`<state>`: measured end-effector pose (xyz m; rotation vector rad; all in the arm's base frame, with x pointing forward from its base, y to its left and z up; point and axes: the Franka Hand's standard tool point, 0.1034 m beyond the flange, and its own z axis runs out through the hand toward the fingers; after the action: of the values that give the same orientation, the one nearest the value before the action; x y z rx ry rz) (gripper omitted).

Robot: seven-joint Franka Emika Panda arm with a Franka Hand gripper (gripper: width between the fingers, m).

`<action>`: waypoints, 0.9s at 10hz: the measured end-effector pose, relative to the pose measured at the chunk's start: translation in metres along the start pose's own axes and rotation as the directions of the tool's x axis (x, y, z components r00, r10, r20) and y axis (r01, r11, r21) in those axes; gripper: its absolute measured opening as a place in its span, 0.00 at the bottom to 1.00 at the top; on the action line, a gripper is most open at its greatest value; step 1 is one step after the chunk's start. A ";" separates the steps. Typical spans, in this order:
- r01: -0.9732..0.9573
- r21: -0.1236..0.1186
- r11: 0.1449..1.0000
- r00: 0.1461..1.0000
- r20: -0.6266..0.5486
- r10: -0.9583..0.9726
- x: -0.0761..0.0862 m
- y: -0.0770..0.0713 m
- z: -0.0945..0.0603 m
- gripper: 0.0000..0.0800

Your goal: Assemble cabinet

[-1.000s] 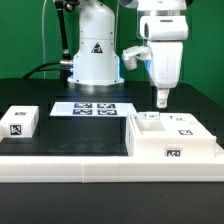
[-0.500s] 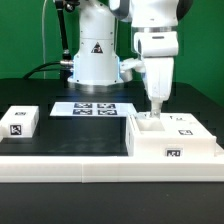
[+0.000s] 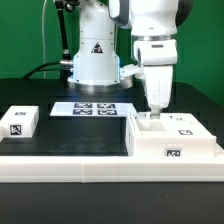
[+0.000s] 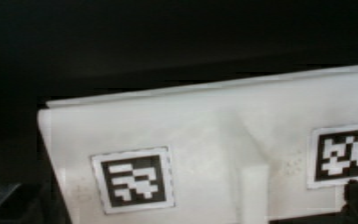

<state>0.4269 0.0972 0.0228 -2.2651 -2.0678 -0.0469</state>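
The cabinet [image 3: 176,140] is the large white box at the exterior view's right, with tags on its top and front. My gripper [image 3: 153,109] hangs just above the cabinet's back left corner, fingers pointing down and nearly touching the top. In the wrist view the cabinet's tagged top panels [image 4: 194,130] fill the lower part of the picture. One tag [image 4: 131,180] lies between my fingertips and a second tag [image 4: 345,155] sits off to the side. My fingertips [image 4: 357,195] show only at the picture's edges, wide apart, with a narrow white upright piece between them. The gripper [image 4: 176,208] is open and empty.
A small white block with a tag [image 3: 20,122] lies at the exterior view's left. The marker board [image 3: 92,108] lies flat in front of the robot's base [image 3: 92,55]. A long white ledge [image 3: 90,166] runs along the table's front.
My gripper has moved toward the exterior view's left and come down, from above the cabinet's middle to just over its back left corner.
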 end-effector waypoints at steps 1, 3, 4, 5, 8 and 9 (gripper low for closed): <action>-0.002 0.007 1.000 1.000 0.000 0.002 -0.001 -0.002 0.003 0.84; -0.003 0.011 1.000 1.000 0.000 0.003 -0.001 -0.003 0.004 0.67; -0.003 0.012 1.000 1.000 0.000 0.003 -0.001 -0.004 0.005 0.50; -0.003 0.017 1.000 1.000 0.000 0.003 -0.001 -0.005 0.007 0.28; -0.003 0.018 1.000 1.000 -0.001 0.003 -0.001 -0.005 0.008 0.08; -0.004 0.018 1.000 1.000 -0.001 0.004 -0.001 -0.005 0.008 0.08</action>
<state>0.4214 0.0970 0.0147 -2.2581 -2.0553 -0.0293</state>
